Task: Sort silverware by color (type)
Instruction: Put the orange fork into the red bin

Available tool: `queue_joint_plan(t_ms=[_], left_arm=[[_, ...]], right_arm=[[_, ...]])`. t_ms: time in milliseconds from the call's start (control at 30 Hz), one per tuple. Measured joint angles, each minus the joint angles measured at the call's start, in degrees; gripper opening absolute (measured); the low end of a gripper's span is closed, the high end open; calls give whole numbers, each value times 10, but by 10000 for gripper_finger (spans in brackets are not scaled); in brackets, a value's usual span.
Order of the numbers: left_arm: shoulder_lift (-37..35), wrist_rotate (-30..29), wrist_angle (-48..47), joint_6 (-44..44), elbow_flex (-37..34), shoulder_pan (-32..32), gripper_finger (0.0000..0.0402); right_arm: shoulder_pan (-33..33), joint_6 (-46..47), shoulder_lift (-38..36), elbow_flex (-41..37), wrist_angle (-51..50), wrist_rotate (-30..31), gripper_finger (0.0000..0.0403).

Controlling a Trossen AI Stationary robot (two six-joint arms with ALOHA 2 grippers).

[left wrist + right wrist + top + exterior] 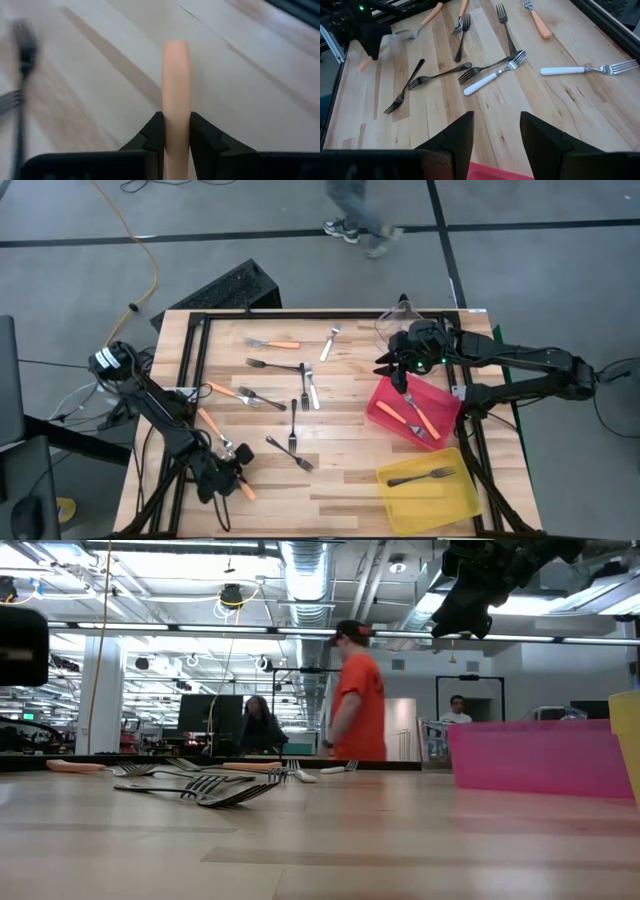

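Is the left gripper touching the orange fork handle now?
Touching. The left wrist view shows the left gripper with both fingers pressed against the orange handle, no gap on either side.

- both arms black, jointed, slim tube links
- left gripper (176, 137): matte black angular fingers (150, 135)
- right gripper (496, 140): same black wedge fingers, green light on its wrist
- left arm base white-capped, dark cables beside it

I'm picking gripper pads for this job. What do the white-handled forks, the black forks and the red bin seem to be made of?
White-handled fork: likely plastic handle, smooth and opaque, with a shiny metal-looking head. Black fork: dark all over with a slight sheen; coated metal or plastic, cannot tell. Red bin: probably translucent plastic, since it glows pink in the low view.
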Motion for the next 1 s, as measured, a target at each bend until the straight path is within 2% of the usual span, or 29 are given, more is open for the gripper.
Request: queue_joint_plan(t_ms=[333,600,767,833,933,1000], left_arm=[[-101,-41,18,-85,1,8,44],[-212,-220,15,-38,2,22,44],[-258,-327,19,-43,2,63,44],[-271,-353,22,-49,2,87,44],[-284,-354,49,-40,2,127,44],[-290,-321,72,-17,2,155,44]], right_arm=[[-1,0,0,0,0,0,183],[-1,0,5,0,44,0,183],[-1,-2,24,0,95,1,183],[-1,-2,41,0,137,1,183],[2,-20,73,0,216,1,183],[9,-44,97,0,284,1,183]])
